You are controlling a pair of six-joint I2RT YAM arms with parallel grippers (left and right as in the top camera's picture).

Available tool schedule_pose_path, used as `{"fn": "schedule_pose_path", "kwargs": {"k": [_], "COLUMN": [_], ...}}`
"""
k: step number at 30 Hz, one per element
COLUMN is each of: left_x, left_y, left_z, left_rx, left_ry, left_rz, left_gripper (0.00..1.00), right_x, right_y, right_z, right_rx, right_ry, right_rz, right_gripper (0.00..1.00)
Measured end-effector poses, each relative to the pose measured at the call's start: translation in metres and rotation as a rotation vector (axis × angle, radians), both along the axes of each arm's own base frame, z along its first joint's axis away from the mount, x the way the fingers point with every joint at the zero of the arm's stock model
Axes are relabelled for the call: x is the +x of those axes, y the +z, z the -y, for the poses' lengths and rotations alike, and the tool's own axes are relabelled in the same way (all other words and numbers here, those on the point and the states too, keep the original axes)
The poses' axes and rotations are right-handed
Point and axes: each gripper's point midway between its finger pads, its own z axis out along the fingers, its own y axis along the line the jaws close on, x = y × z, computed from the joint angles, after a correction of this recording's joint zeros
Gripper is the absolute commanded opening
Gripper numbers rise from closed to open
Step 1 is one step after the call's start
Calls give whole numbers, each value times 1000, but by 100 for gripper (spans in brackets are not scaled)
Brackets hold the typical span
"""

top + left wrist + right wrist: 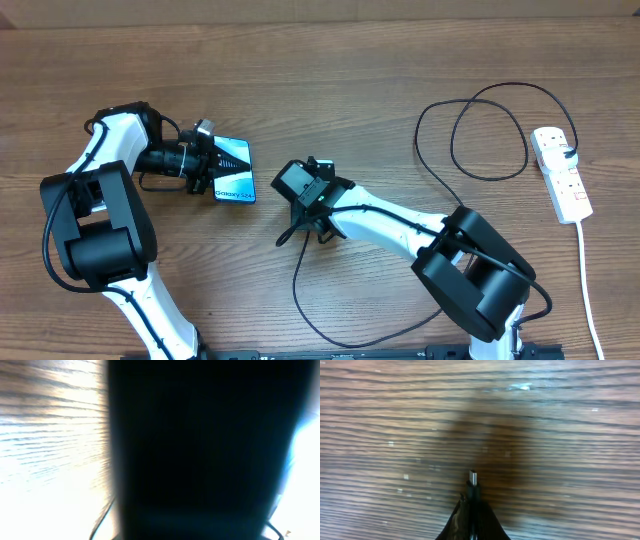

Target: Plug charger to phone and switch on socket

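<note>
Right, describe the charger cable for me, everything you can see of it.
The charger cable is thin, black and rubbery-looking. It starts at a black plug in the white power strip, lies in loose loops on the wooden table, then curves round to the right hand. That hand is shut on its small black connector, whose silver tip pokes out over bare wood. It is not in the phone.

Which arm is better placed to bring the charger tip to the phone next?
Right. The right hand pinches the charger just behind its tip, while the left hand is busy gripping the phone.
</note>
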Motion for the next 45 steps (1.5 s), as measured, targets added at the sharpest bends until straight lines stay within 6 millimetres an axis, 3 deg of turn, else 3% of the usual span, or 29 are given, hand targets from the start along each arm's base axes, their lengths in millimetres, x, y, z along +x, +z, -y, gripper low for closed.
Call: {"fn": "schedule_pose_path", "kwargs": {"k": [6,12,16,21,23,27,32,37,39,45], "left_x": [2,8,12,8,1,-5,-11,-32,-40,-49], "left_y": [0,13,33,62,76,94,120,178,191,204], "left_z": [0,6,14,21,24,27,29,35,37,39], "left_rx": [1,-85,-201,-342,-398,-434,-419,-399,-390,-374], "left_ry": [0,6,27,65,86,86,50,11,-1,-20], "left_rz": [17,84,131,146,119,191,335,528,573,614], "left_gripper": [4,4,4,4,4,4,4,4,4,4], "right_x": [2,-13,-4,7,3,-21,-51,-73,-76,-80], "right_y": [1,15,59,134,159,186,198,210,216,231], "right_z": [12,29,24,37,40,35,32,27,25,19], "right_rx": [-35,-39,156,417,495,593,665,754,785,858], "right_ry": [79,161,199,230,267,376,493,609,644,715], "right_rz": [-14,-121,-141,-98,-79,-97,-162,-197,-187,-147], "right_gripper": [4,4,4,4,4,4,4,4,4,4]}}
